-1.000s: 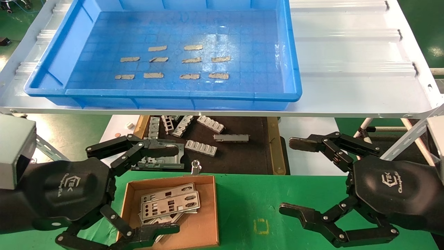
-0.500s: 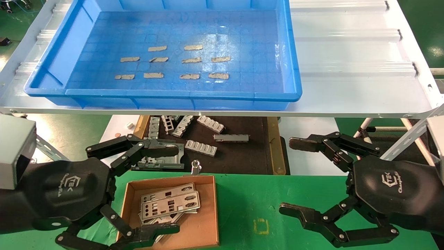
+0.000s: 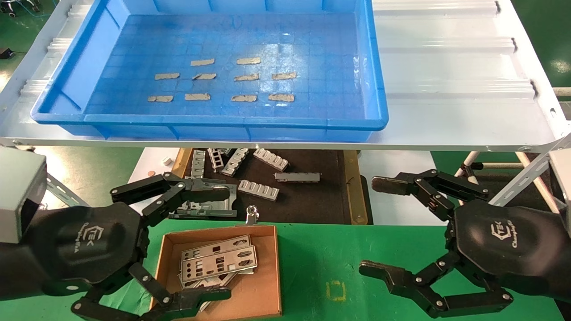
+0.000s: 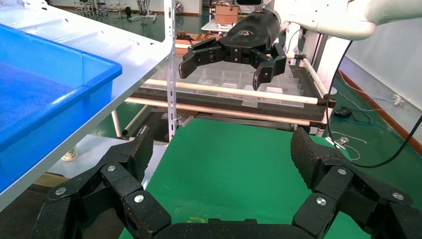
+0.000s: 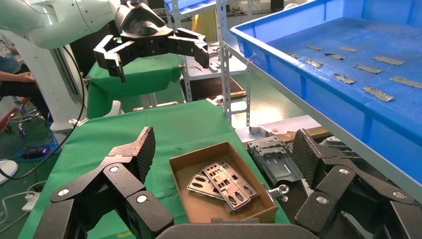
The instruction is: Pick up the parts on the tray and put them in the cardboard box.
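In the head view, the large shallow bright blue plastic tray sat across the upper half of the frame on a white shelf, its grid floor carrying only short tan tape strips. The small brown cardboard box lay at lower centre on the green table, with the thin silver punched metal plates stacked inside it. The left gripper hovered at lower left with its fingers spread wide, one over the box's near edge, holding nothing. The right gripper hung at lower right, likewise spread and empty. Between shelf and table, chunky grey ribbed metal pieces lay on a dark wood-edged board.

In the left wrist view, the left gripper gaped wide across the bottom of the frame over green table, with the blue tray at left and the right gripper open at top centre.

In the right wrist view, the right gripper stood open along the bottom, the box with its plates at lower centre, the tray at upper right, and the left gripper open at upper left.
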{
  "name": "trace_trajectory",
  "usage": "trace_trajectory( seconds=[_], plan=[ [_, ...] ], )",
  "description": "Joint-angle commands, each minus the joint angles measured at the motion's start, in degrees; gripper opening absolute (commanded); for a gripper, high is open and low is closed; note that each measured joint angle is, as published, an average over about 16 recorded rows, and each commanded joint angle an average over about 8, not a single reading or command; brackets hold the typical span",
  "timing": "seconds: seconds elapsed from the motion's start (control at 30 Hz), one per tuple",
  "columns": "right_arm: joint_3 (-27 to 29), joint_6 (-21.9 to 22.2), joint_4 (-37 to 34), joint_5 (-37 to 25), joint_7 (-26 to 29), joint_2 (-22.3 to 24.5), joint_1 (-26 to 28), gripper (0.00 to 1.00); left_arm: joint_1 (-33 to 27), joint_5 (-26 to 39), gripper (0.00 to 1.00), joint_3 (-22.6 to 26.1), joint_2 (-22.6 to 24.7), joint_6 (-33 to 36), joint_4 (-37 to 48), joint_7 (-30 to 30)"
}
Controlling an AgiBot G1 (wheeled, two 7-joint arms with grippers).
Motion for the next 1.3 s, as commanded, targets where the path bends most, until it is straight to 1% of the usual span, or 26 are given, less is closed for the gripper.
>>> trace_trajectory(
  seconds=[0.03, 1.3],
  plan=[
    [0.0, 0.0, 0.0, 0.0, 0.0, 0.0, 0.0, 1.00, 0.0, 0.0, 1.00, 0.0, 0.0, 0.0, 0.0, 0.0],
    [0.0, 0.0, 0.0, 0.0, 0.0, 0.0, 0.0, 1.00, 0.0, 0.0, 1.00, 0.0, 0.0, 0.0, 0.0, 0.0]
  ],
)
